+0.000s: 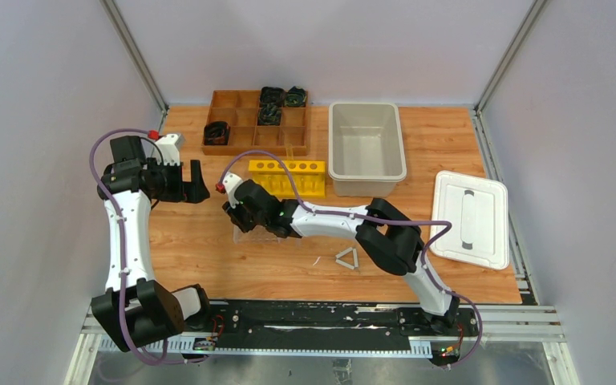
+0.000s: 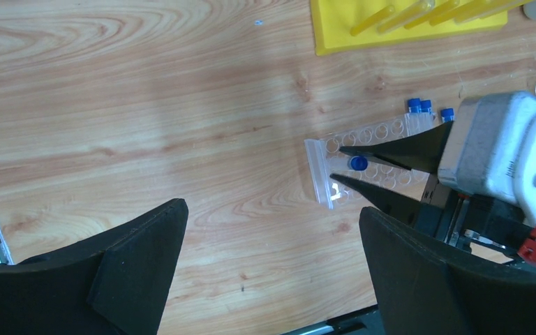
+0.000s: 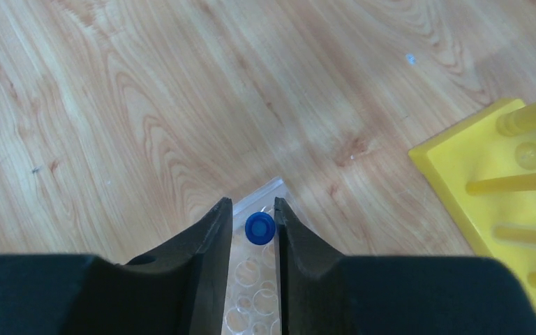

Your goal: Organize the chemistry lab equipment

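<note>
A small clear blue-capped tube (image 3: 259, 228) stands upright in an end hole of a clear plastic rack (image 3: 251, 279) lying on the wooden table. My right gripper (image 3: 251, 204) straddles the tube with its jaws slightly apart. A gap shows on the left side of the cap, and the right finger is against it. In the left wrist view the same tube (image 2: 357, 163) sits between the right fingers (image 2: 391, 150). Other blue-capped tubes (image 2: 419, 106) lie at the rack's far end. My left gripper (image 2: 271, 209) hangs wide open over bare wood, left of the rack. A white triangle (image 1: 346, 258) lies near the front.
A yellow tube rack (image 1: 286, 176) stands just behind the clear rack (image 1: 255, 235). Behind it is a brown divided tray (image 1: 253, 120) with black coils. A grey bin (image 1: 366, 148) sits at the back right, and its white lid (image 1: 469, 218) lies flat at the right edge.
</note>
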Controlling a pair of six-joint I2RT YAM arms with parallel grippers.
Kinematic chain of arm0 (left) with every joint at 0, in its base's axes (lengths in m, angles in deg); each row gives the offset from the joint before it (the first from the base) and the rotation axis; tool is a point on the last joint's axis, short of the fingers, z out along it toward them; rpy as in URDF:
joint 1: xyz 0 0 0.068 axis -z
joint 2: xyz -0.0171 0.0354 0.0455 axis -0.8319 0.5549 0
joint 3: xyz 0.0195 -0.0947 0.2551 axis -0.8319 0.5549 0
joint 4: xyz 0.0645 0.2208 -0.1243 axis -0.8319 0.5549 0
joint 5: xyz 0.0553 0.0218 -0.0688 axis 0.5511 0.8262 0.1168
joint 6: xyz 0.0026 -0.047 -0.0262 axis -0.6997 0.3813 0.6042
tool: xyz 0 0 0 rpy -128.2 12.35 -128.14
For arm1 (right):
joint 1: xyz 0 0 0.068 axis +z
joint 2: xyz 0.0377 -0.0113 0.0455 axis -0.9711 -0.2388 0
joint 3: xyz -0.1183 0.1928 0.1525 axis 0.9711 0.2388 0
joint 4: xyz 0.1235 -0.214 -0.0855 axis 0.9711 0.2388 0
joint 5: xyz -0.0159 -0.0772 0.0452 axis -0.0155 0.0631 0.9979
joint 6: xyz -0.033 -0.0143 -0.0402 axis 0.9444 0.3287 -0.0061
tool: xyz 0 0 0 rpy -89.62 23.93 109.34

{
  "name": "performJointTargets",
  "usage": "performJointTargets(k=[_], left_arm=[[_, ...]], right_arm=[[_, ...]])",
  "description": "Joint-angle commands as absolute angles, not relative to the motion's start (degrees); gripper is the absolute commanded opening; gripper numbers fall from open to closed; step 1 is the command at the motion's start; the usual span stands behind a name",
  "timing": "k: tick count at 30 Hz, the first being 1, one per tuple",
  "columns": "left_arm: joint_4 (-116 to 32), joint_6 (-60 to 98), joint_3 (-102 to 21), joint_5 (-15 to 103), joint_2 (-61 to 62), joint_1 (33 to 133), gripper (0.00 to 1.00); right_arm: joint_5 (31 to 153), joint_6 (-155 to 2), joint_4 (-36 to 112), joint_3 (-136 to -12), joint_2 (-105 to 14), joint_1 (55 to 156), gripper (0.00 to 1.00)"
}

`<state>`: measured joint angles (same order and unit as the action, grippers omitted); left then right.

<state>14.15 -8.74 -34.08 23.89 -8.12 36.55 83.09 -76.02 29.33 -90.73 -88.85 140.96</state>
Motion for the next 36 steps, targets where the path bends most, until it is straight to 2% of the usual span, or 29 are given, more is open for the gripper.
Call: performJointTargets(k=[1,6,10,13,17,22,27,36], left_arm=[[14.7,-9.5,-35.6,22.5,-9.3,36.1,1.00],[15.2,-9.8,-35.5,21.4,-10.5,36.1,1.00],[15.3,-9.7,-35.7,21.3,-10.8,36.1,1.00],[15.8,-9.6,-36.2,21.2,-10.6,36.1,1.00],[16.1,-9.4,-36.5,20.8,-10.7,36.1,1.00],[16.1,-8.8,-36.1,19.6,-11.1,36.1,1.00],[16.2,-8.4,-35.7,19.2,-11.7,36.1,1.00],[17.4,-8.8,-36.4,19.2,-12.4,36.1,1.00]], right_arm=[[86.7,-75.5,34.2,-93.4,-88.3,141.8,0.37],[85.2,-74.6,34.7,-91.9,-85.1,141.8,0.57],[81.3,-76.1,35.3,-89.9,-79.8,141.6,0.62],[78.0,-79.6,37.8,-87.6,-74.7,141.0,0.61],[71.5,-87.0,44.7,-81.9,-68.2,139.5,0.51],[70.2,-95.2,50.4,-72.8,-63.6,137.3,0.42],[69.9,-98.3,51.9,-68.1,-64.2,137.0,0.41],[70.5,-99.9,53.1,-70.0,-71.3,135.0,0.42]])
